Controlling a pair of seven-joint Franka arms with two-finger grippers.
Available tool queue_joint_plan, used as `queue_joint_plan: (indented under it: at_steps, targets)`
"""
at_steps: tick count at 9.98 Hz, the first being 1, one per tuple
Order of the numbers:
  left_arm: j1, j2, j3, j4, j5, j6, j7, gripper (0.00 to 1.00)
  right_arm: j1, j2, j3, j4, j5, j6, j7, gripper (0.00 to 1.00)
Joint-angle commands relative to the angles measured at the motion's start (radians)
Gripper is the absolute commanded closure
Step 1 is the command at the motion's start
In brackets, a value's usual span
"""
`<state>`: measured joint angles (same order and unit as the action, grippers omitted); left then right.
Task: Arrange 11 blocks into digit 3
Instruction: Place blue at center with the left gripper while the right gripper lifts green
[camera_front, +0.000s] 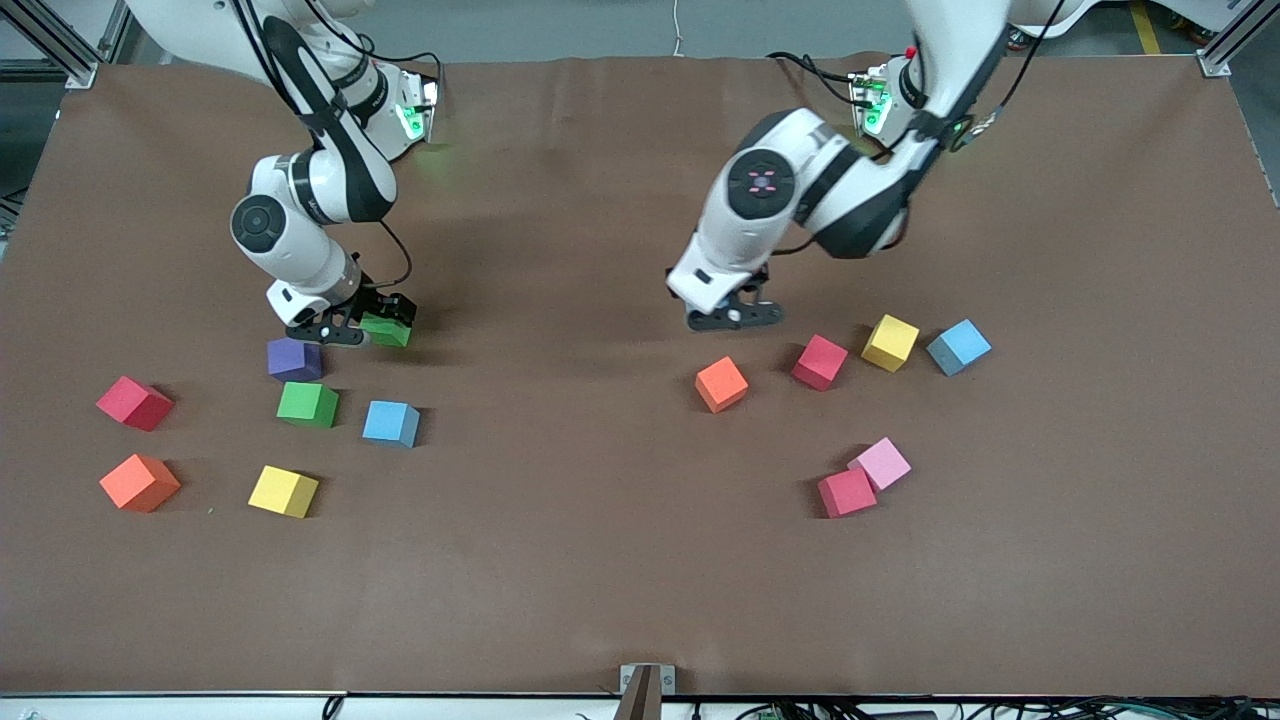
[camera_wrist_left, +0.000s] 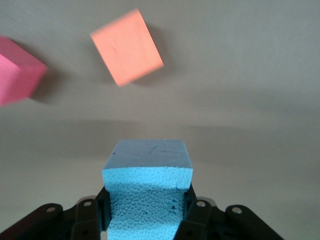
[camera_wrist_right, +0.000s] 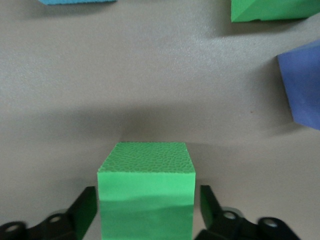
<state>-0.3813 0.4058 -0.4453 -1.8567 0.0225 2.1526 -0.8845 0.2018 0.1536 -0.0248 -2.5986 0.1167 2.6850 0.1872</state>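
Observation:
My right gripper (camera_front: 372, 328) stands open around a green block (camera_front: 387, 329) that seems to rest on the brown cloth. Its fingers (camera_wrist_right: 86, 210) flank the block (camera_wrist_right: 145, 190), with a thin gap on one side. The left gripper (camera_front: 735, 316) is shut on a blue block (camera_wrist_left: 147, 175), which is pinched in at the sides. That block is hidden under the hand in the front view. The gripper hangs high over the cloth beside an orange block (camera_front: 721, 383). The other blocks lie loose; no digit 3 shows.
Near the right gripper lie purple (camera_front: 294, 358), green (camera_front: 307, 403), blue (camera_front: 391, 422), red (camera_front: 134, 402), orange (camera_front: 139, 481) and yellow (camera_front: 283, 490) blocks. Toward the left arm's end lie red (camera_front: 819, 361), yellow (camera_front: 890, 342), blue (camera_front: 958, 346), pink (camera_front: 880, 463) and red (camera_front: 846, 492) blocks.

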Motion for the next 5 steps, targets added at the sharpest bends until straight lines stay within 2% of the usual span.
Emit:
queue_joint_plan:
  at_steps: [1, 2, 5]
  targets:
    - [-0.088, 0.089, 0.003, 0.027, 0.03, 0.057, -0.077, 0.74, -0.01, -0.012, 0.006, -0.011, -0.008, -0.052, 0.003, 0.73]
    - [-0.122, 0.119, 0.003, 0.027, 0.054, 0.096, -0.111, 0.73, -0.01, -0.014, 0.005, 0.0, -0.006, -0.068, 0.008, 0.95]
    - [-0.198, 0.2, 0.007, 0.019, 0.153, 0.211, -0.229, 0.73, -0.018, -0.058, 0.003, 0.032, 0.003, -0.094, 0.049, 1.0]
